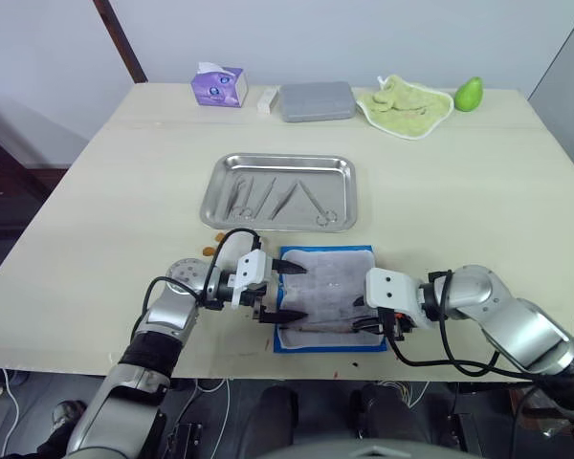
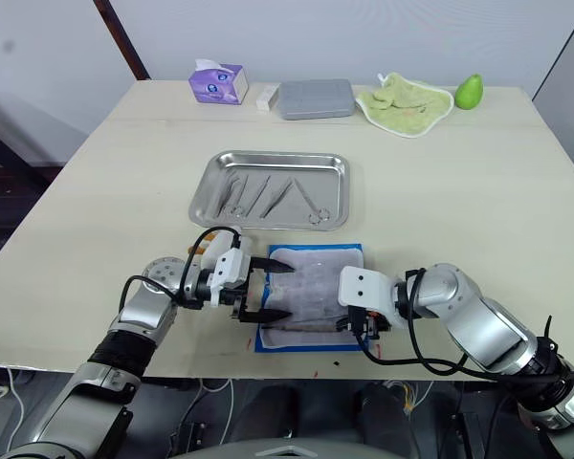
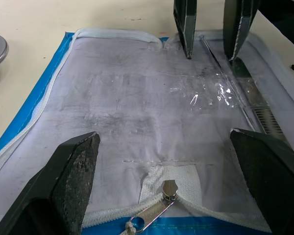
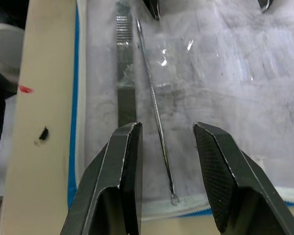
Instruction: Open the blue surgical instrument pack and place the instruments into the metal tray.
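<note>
Two tools left: a flat ridged handle (image 4: 126, 93) and a thin probe (image 4: 154, 105) lie side by side on the pale lining of the open blue pack (image 1: 326, 298), along the side of it nearest the table's front edge.
Pack place: flat on the table (image 1: 478, 191) near the middle of its front edge, just in front of the metal tray (image 1: 279, 191).
Tray: four or so tools (image 1: 287, 198) already lie in it; it sits towards the table's centre.
How the tools will handle: light, stiff, smooth steel, likely slippery; the probe is so thin and lies so flat that a pinch could skid off it. The ridged part of the flat handle looks like the surer place to grip.
How the pack will handle: soft fabric under a clear film (image 3: 206, 93), likely to shift or wrinkle if dragged.
Right gripper (image 4: 166, 161): fingers spread, straddling the near end of the probe, low over the lining; the arm reaches in from the pack's right side.
Left gripper (image 1: 283, 291): fingers wide apart, holding nothing, poised over the pack's left edge by the zip pull (image 3: 159, 208); the arm lies low along the table.
</note>
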`<state>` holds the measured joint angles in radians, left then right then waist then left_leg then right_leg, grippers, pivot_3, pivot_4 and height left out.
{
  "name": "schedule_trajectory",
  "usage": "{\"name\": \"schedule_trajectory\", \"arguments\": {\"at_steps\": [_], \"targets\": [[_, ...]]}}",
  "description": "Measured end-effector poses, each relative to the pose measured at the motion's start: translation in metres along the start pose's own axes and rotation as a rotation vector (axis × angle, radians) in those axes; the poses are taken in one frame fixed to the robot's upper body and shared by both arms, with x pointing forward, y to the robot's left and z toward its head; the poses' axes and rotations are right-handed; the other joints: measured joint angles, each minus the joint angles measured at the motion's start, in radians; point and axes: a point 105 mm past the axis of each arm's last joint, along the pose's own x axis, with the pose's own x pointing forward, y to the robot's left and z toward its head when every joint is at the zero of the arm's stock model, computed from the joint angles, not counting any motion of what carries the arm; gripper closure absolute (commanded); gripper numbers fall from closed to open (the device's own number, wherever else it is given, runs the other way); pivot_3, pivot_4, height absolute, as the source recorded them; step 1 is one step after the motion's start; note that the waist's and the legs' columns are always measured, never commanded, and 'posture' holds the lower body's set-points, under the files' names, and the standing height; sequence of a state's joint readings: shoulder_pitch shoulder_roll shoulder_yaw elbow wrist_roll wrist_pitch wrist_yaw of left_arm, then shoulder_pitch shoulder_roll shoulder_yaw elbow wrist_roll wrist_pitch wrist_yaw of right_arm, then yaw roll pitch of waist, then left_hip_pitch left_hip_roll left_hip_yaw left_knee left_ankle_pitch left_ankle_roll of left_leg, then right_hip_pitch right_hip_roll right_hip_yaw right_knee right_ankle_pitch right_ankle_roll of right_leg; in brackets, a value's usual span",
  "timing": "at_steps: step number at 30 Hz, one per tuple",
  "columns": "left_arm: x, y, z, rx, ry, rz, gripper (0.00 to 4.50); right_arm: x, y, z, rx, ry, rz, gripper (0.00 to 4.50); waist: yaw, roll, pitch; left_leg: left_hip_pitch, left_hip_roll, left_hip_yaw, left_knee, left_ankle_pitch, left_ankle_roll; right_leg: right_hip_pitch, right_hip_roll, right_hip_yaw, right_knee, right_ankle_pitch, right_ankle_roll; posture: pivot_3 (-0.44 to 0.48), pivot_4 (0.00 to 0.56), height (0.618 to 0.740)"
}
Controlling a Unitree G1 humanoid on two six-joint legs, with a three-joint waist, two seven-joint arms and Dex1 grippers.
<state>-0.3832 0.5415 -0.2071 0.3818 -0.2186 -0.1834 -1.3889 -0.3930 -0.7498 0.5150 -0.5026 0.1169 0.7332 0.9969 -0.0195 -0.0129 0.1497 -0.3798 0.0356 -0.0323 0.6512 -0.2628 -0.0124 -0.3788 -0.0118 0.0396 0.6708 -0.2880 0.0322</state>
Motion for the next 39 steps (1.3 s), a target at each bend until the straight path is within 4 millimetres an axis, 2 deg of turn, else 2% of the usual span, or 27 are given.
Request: {"name": "schedule_trajectory", "arguments": {"at_steps": [21,24,26,27,39], "targets": [[0.000,-0.001,0.000,-0.005,0.003,0.007,0.00,0.008,0.001,-0.007,-0.085,0.012,-0.008,2.61,0.002,-0.002,-0.005,0.001,0.001,0.000,0.000,0.000,0.000,0.001,0.001,0.000,0.000,0.000,0.000,0.000,0.150,0.740],[0.000,-0.001,-0.001,-0.009,0.004,0.008,0.00,0.010,0.005,-0.009,-0.069,0.019,0.008,3.45,0.002,-0.002,-0.007,0.001,0.001,0.000,0.000,0.000,0.000,0.001,0.001,0.000,0.000,0.000,0.000,0.000,0.150,0.740],[0.000,-0.001,-0.002,-0.013,0.007,0.008,0.00,0.012,0.009,-0.009,-0.055,0.027,0.035,4.28,0.001,-0.003,-0.011,0.002,0.001,0.000,0.000,0.000,0.000,0.001,0.001,0.000,0.000,0.000,0.000,0.000,0.150,0.740],[0.000,-0.001,-0.003,-0.015,0.009,0.007,0.00,0.013,0.010,-0.009,-0.050,0.031,0.040,4.40,0.001,-0.003,-0.013,0.002,0.001,0.000,0.000,0.000,0.000,0.001,0.001,0.000,0.000,-0.001,0.001,0.000,0.150,0.740],[0.001,-0.002,-0.004,-0.017,0.008,0.012,0.00,0.010,0.005,-0.002,-0.010,0.076,0.042,4.40,0.001,-0.001,-0.018,0.002,0.001,-0.001,-0.001,0.000,0.000,0.001,0.001,0.000,-0.001,-0.001,0.001,0.000,0.150,0.740]]}}
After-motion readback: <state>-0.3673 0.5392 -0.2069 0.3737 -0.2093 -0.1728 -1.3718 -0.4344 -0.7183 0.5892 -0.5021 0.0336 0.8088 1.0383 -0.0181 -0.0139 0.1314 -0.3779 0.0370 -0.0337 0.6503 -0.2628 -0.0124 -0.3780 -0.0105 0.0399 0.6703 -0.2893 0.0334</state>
